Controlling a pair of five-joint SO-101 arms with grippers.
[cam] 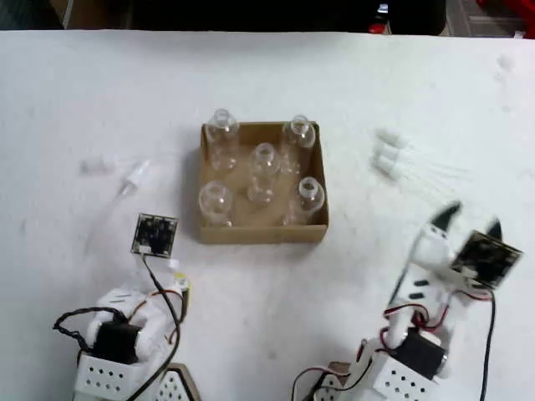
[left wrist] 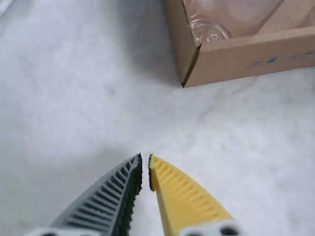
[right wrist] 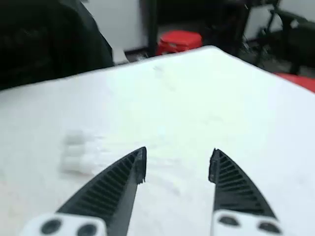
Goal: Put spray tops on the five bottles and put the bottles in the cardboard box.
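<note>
The cardboard box [cam: 263, 227] sits mid-table with several clear bottles [cam: 263, 167] standing upright in it, all without tops. Three white spray tops [cam: 389, 154] lie to its right and two more spray tops [cam: 134, 175] to its left. My right gripper [cam: 473, 220] hovers open near the front right, a short way in front of the right-hand tops, which appear as a pale cluster [right wrist: 76, 152] beyond the empty gripper [right wrist: 178, 164]. My left gripper [left wrist: 145, 164] is shut on nothing over bare table, just off the box's front left corner [left wrist: 189, 73]; one bottle [left wrist: 209, 29] shows inside.
The left arm's wrist camera [cam: 155, 234] hangs over the table left of the box front. A white cloth covers the table [cam: 276, 75]. Beyond the far edge stand dark furniture and a red object [right wrist: 179, 42].
</note>
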